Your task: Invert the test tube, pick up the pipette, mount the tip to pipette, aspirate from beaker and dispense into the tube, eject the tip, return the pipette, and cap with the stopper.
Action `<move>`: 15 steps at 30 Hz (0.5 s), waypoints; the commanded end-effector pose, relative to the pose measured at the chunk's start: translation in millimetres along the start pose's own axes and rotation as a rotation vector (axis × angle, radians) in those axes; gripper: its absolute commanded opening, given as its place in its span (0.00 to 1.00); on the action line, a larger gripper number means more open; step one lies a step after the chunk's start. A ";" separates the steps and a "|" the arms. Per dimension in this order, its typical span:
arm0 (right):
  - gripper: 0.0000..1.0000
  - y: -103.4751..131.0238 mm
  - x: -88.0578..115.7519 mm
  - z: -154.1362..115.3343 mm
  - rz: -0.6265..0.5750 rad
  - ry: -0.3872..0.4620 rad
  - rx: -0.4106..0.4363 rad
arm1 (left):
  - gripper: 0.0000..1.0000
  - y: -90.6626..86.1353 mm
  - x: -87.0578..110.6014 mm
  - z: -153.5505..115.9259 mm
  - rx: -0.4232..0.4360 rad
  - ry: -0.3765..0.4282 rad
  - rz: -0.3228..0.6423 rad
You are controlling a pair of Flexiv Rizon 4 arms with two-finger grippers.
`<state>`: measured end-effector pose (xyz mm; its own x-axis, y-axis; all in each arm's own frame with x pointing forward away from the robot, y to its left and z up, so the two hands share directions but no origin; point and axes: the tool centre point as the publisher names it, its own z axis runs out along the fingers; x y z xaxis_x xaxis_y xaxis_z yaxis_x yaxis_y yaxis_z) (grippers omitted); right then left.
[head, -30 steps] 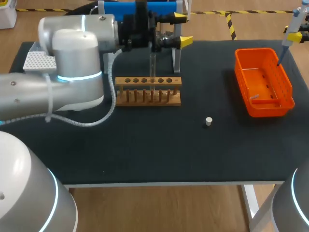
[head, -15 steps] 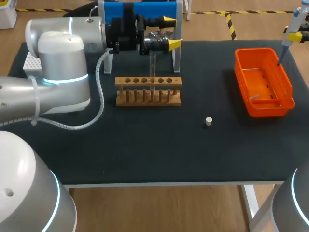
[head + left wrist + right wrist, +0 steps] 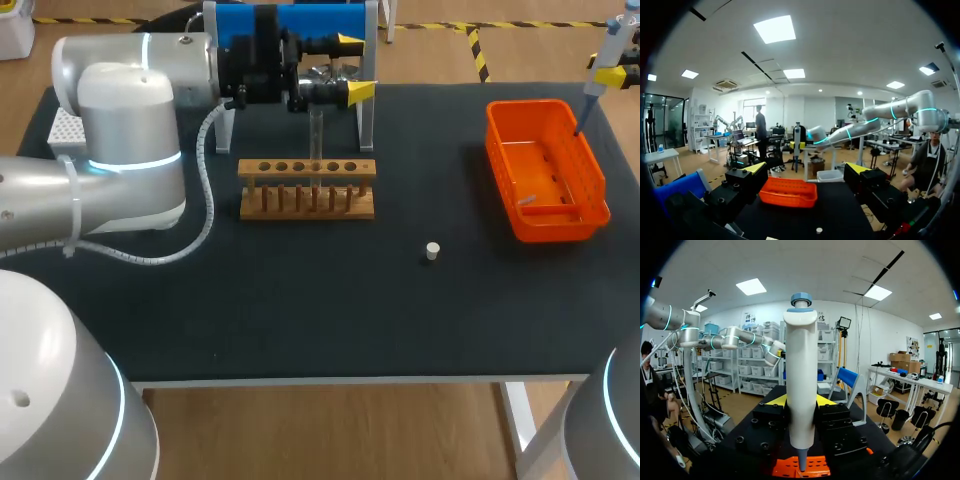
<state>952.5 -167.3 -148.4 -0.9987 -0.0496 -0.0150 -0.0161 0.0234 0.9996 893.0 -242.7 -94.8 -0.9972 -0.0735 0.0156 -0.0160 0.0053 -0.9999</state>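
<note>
1. At the far middle, your left gripper point(image 3: 355, 65) gapes empty over the clear glass test tube point(image 3: 315, 130) in the wooden rack point(image 3: 307, 168).
2. Your right gripper point(image 3: 800, 401) clamps the white plastic pipette point(image 3: 800, 365) above the orange basket point(image 3: 592, 188).

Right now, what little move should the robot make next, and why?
Probably the right gripper should carry the pipette over to the blue stand. The pipette hangs over the orange basket, where a small pale piece, likely the spent tip, lies. The white stopper sits loose on the table.
</note>
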 end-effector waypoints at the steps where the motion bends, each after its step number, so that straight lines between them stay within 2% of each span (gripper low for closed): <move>1: 0.00 1.5 0.9 0.6 0.000 -0.002 0.005 | 1.00 -0.7 -1.0 0.0 -0.003 0.003 -0.001; 8: 0.00 1.5 0.9 0.6 0.000 -0.002 0.005 | 1.00 -0.7 -1.0 0.0 -0.003 0.003 -0.001; 15: 0.00 13.5 21.6 37.2 -0.036 -0.047 0.078 | 1.00 -0.7 -1.0 0.0 -0.003 0.003 -0.001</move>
<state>947.6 -153.7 -146.6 -0.9966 -0.0696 -0.0445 -0.0484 0.0555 0.9973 893.0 -242.8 -94.6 -0.9972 -0.0733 0.0156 -0.0161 0.0060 -0.9999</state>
